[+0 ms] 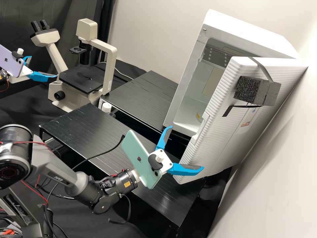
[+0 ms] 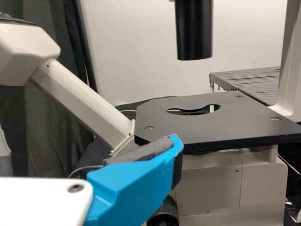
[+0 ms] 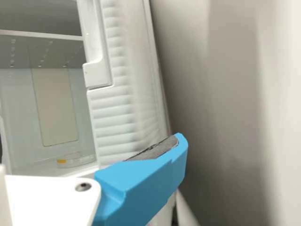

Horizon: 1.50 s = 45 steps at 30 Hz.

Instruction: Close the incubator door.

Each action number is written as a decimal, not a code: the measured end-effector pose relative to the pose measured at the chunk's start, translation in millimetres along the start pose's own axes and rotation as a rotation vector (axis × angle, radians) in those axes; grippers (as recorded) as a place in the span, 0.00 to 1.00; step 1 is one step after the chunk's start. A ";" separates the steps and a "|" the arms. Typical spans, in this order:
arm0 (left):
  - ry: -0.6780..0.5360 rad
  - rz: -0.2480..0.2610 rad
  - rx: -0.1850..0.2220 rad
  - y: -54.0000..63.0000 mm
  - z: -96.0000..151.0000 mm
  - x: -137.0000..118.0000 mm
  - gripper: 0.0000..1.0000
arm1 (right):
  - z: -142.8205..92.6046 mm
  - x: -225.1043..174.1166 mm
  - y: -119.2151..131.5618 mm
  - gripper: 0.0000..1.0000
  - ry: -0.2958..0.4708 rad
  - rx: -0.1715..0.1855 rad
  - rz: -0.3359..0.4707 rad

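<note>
The white incubator point(image 1: 251, 31) stands at the right with its ribbed door point(image 1: 214, 138) swung open. In front of the door's lower near edge is my right gripper point(image 1: 185, 149), fingers spread; one finger overlaps the door's lower part, and whether they touch I cannot tell. From the right wrist, one blue finger of the gripper point(image 3: 146, 183) lies across the lower part of the door point(image 3: 113, 127), beside the incubator's open interior point(image 3: 51, 103). My left gripper point(image 1: 44, 67) is open near the microscope, far from the incubator; its wrist view shows one finger of that gripper point(image 2: 136, 188).
A cream microscope point(image 1: 109, 62) with a black stage point(image 2: 202, 125) stands at the back left. Two black slatted platforms point(image 1: 79, 129) cross the bench, a cable lying over the nearer. A round item with a yellow mark point(image 3: 75, 161) lies inside the incubator. A wall point(image 3: 225, 113) flanks the door.
</note>
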 end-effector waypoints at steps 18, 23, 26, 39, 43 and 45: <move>0.000 0.000 0.000 0.0 0.0 0.0 1.00 | -42.2 4.1 -17.0 1.00 0.124 0.087 -0.108; 0.000 0.000 0.000 0.0 0.0 0.0 1.00 | -72.5 17.7 -27.3 1.00 0.246 0.115 -0.165; 0.000 0.000 0.000 0.0 0.0 0.0 1.00 | -88.3 23.9 -30.5 1.00 0.311 0.104 -0.179; 0.000 0.000 0.000 0.0 0.0 0.0 1.00 | -100.4 27.7 -55.4 1.00 0.354 0.102 -0.265; 0.000 0.000 0.000 0.0 0.0 0.0 1.00 | -94.7 22.5 -71.8 1.00 0.314 0.078 -0.267; 0.000 0.000 0.000 0.0 0.0 0.0 1.00 | -88.6 17.2 -81.5 1.00 0.298 0.066 -0.270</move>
